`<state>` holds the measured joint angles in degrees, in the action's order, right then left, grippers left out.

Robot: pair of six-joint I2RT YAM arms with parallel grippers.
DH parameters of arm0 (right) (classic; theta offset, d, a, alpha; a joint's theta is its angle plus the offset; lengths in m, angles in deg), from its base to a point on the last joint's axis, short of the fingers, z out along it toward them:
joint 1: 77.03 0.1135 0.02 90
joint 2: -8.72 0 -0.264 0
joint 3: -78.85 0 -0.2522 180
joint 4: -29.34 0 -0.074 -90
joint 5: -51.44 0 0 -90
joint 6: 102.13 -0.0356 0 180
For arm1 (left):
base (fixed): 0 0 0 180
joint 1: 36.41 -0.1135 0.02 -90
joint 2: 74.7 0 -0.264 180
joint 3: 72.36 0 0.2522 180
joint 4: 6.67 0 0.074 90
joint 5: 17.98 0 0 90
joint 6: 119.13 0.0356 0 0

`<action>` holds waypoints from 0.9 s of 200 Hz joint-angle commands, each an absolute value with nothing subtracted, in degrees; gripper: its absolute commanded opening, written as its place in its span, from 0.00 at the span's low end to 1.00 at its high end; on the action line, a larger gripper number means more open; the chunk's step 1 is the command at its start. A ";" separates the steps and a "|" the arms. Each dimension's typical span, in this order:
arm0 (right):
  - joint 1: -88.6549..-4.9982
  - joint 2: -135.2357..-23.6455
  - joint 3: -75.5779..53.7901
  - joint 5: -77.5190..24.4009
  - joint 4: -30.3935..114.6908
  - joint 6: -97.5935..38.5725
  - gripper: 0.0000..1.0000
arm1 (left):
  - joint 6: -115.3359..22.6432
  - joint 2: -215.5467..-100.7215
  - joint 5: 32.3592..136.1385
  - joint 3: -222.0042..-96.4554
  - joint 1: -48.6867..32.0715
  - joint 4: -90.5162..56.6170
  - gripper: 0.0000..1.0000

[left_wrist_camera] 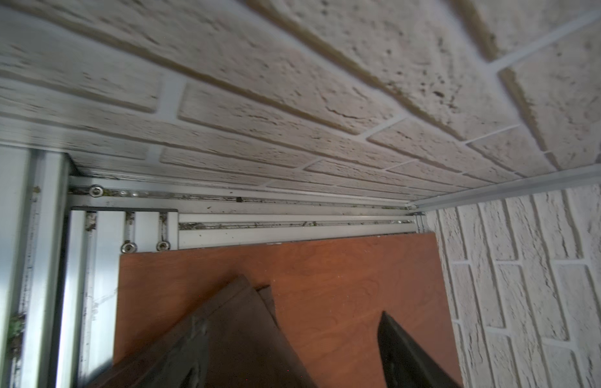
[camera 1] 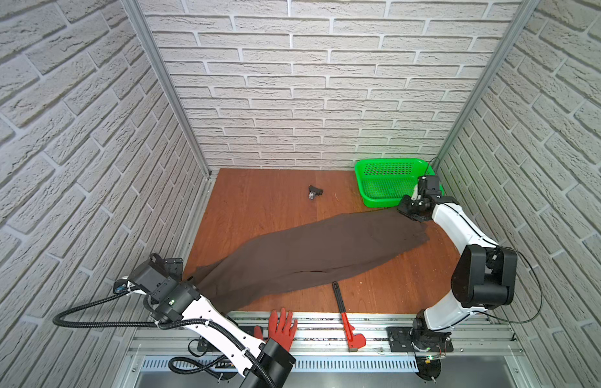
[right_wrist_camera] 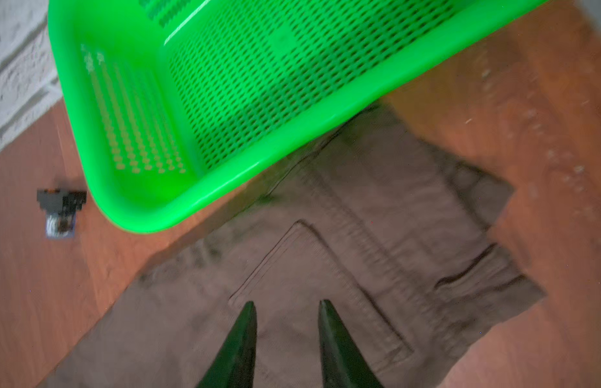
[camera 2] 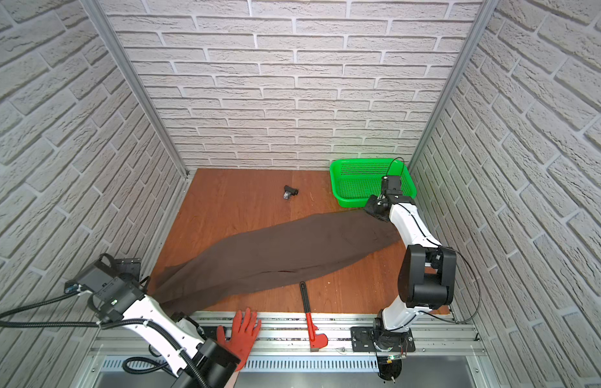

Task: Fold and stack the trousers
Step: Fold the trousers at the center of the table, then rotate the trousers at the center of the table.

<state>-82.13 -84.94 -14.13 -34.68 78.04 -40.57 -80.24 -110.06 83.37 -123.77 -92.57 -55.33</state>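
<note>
The trousers (camera 1: 309, 255) lie flat, slantwise across the surface (camera 1: 258, 201), waist just beside the green basket (camera 1: 389, 161), with left gripper (left_wrist_camera: 291, 319) and right gripper (right_wrist_camera: 286, 304) both apart, apparently clasping nothing, so spreading looks done and next comes grasping the hems to fold them waistward.

Green mesh basket (camera 1: 389, 168) stood in the far right corner. Orange glove (camera 1: 282, 327) and red wrench (camera 1: 342, 309) lay along the near edge. Small black part (camera 1: 315, 192) lay apart.
</note>
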 commanded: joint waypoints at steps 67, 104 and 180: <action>-59.79 -94.29 -13.91 -35.92 86.91 -53.81 0.28 | -81.59 -115.84 92.30 -125.03 -81.52 -61.32 0.74; -59.82 -100.00 -14.15 -40.82 89.51 -58.36 0.28 | -84.40 -118.31 88.26 -121.36 -74.03 -62.60 0.75; -67.18 -100.48 -20.04 -43.43 88.67 -66.21 0.28 | -93.29 -125.97 82.04 -112.14 -61.37 -52.78 0.77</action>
<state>-64.01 -99.63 -16.14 -38.63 86.80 -62.36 -89.20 -123.65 85.06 -114.68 -64.59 -58.41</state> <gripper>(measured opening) 0.276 0.766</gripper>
